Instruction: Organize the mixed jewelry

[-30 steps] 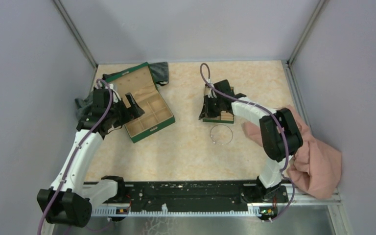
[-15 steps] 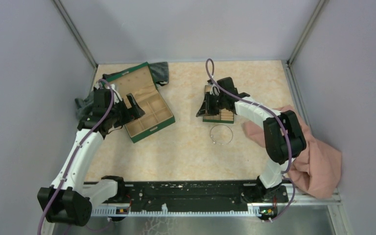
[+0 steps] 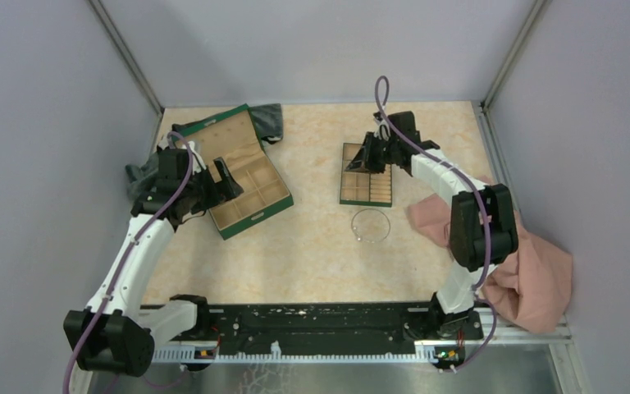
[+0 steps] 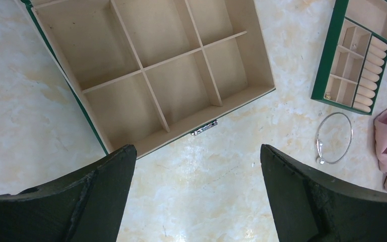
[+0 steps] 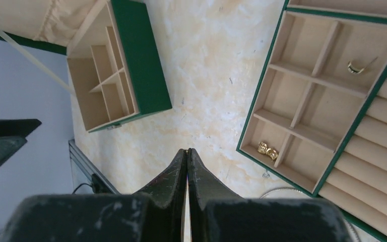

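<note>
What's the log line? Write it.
left gripper open by green box | right gripper shut above tray | hoop on table | gold pieces in tray

You are working in a robotics lab cell: plain grey-lilac wall panels (image 3: 320, 49) held by bare aluminium frame posts (image 3: 129, 59) box in a beige marble-patterned bench (image 3: 312, 254), and a black mounting rail (image 3: 312, 324) carries two white-and-black robot arms (image 3: 135, 254).
</note>
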You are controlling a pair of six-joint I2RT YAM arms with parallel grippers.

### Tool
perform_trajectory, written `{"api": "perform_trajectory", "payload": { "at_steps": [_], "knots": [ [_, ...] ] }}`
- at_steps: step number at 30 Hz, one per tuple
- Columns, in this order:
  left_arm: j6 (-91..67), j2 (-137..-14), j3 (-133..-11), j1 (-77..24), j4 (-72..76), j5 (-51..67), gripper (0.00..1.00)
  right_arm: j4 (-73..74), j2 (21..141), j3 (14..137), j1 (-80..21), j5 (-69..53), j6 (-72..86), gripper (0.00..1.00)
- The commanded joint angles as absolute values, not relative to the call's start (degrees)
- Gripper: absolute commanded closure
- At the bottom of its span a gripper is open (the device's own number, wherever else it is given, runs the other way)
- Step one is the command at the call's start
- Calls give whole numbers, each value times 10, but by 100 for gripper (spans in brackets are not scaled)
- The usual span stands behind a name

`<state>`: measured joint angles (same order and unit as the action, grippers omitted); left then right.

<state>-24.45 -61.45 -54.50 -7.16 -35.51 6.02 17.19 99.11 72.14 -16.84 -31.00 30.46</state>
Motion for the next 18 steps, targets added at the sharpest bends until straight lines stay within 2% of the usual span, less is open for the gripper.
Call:
{"api": "perform_trajectory", "payload": {
  "at_steps": [1,4,9,15,18],
  "knots": [
    [-232,-620,-555,-75,-349,69,1,123,1007,755,-138,-357,342,100],
    [-228,-615,-556,-75,-353,65,1,62,1017,746,-119,-413,379,100],
    [-226,-613,-553,-75,-354,62,1,45,1050,762,-98,-457,389,100],
    [-221,-617,-555,-75,-356,63,1,22,1081,768,-86,-473,406,100],
    [-218,-621,-558,-74,-357,61,1,52,1094,777,-85,-438,384,100]
  ]
}}
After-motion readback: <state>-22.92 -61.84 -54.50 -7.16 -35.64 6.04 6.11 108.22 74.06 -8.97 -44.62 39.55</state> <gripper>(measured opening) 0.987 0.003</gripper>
